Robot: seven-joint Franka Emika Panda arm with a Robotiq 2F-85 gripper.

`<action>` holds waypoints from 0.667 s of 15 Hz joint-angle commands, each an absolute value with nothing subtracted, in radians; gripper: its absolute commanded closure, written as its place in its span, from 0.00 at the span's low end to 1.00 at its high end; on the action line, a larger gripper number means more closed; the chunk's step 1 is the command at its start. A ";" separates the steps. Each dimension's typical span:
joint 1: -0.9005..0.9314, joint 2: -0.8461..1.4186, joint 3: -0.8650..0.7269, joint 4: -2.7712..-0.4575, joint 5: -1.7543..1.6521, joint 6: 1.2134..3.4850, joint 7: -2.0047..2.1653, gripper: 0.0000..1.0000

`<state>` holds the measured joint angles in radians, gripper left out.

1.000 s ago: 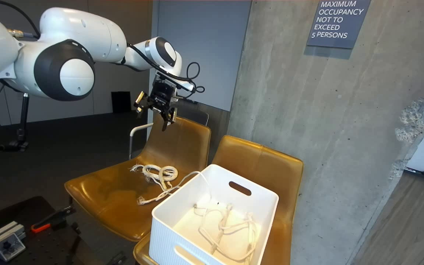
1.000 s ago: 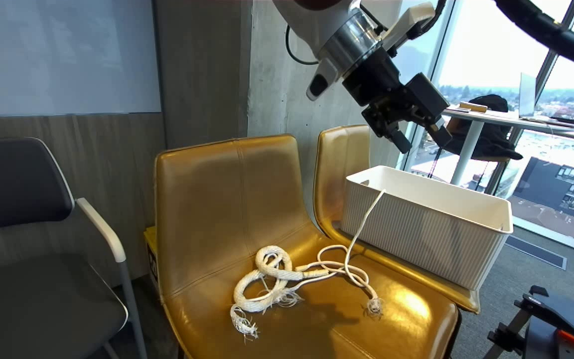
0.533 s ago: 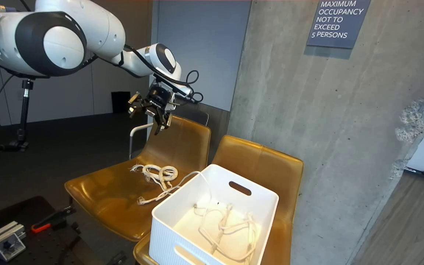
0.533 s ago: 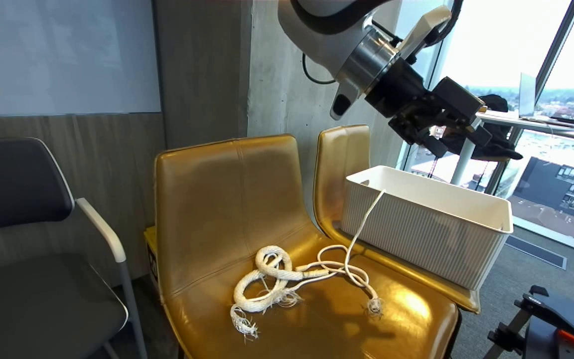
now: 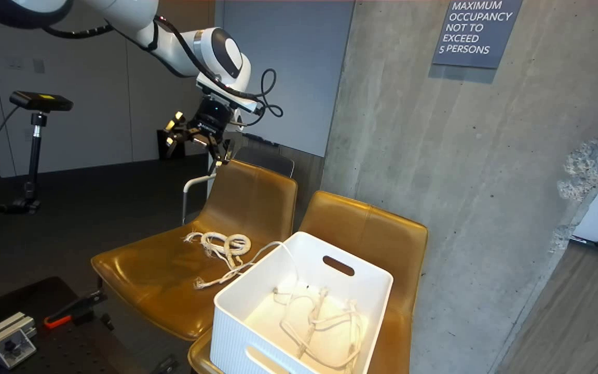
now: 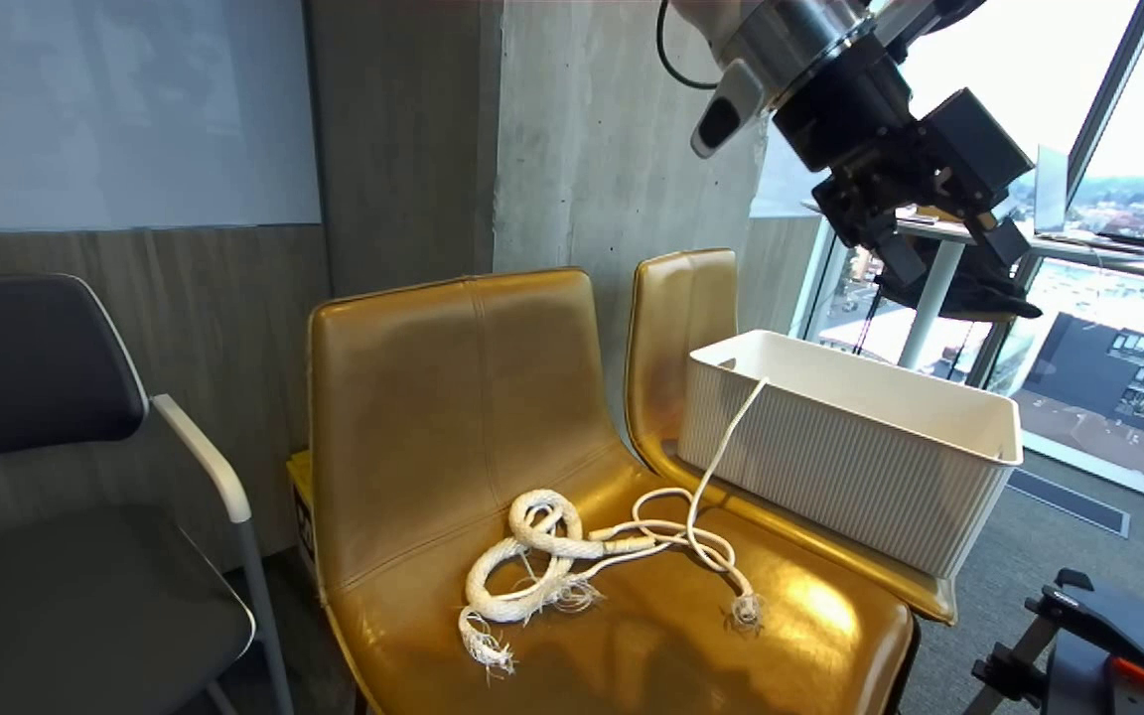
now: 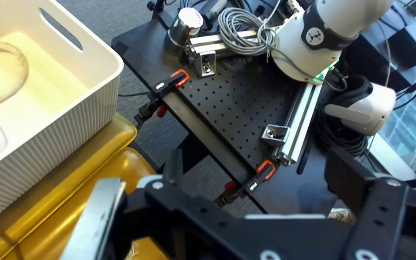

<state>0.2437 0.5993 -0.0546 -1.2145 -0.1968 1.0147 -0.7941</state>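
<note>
Some frayed white rope lies on a tan leather chair beside a ribbed white plastic bin; above, the black claw hangs spread.

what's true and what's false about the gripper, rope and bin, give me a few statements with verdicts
1. The gripper is open. True.
2. Frayed rope lies on a brown chair. True.
3. The gripper touches that rope. False: it is in the air, apart from it.
4. A thin cord runs over the edge into the white bin. True.
5. The bin stands on the floor. False: it stands on the adjacent chair.
</note>
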 commanded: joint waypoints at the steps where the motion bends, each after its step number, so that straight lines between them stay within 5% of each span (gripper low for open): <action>1: 0.170 0.386 0.047 -1.452 -0.174 1.207 -0.665 0.00; 10: 0.158 -0.001 0.114 -1.901 -0.324 1.658 -0.462 0.00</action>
<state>0.1630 0.1494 0.0882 -1.7067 -0.2560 1.5191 -0.5379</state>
